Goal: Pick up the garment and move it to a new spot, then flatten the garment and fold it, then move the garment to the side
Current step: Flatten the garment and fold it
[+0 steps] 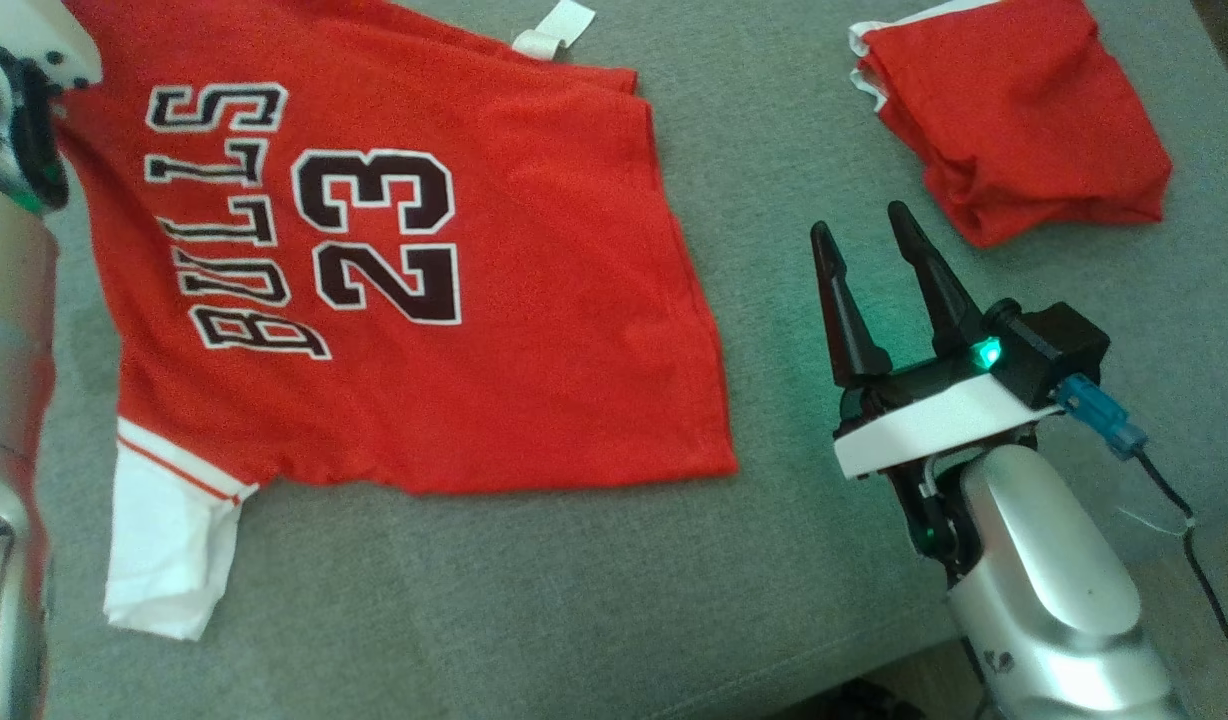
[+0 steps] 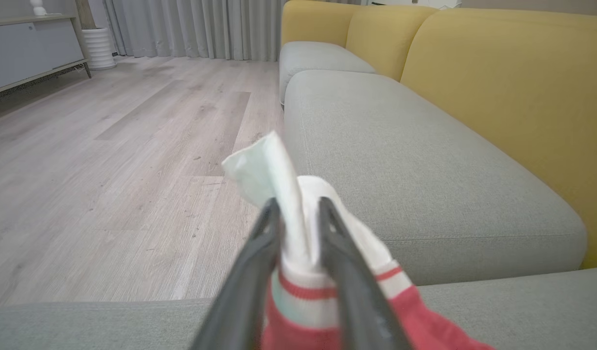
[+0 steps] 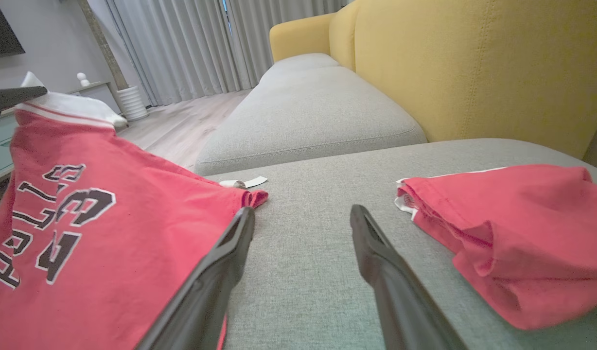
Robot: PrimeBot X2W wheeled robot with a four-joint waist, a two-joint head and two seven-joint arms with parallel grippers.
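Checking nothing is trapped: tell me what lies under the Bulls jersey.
The grey sofa cushion borders the jersey, which rests on it, apart from one white sleeve pinched and held up by the left gripper. Anything beneath the red cloth itself is covered.

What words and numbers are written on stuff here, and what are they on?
"BULLS": black letters edged in white, on the red cloth jersey with white sleeves.
"23": big black number edged in white, next to that word on the same jersey.
On the small white cloth tab at the jersey's far edge, no writing can be made out.
On the folded red cloth garment, no writing shows.
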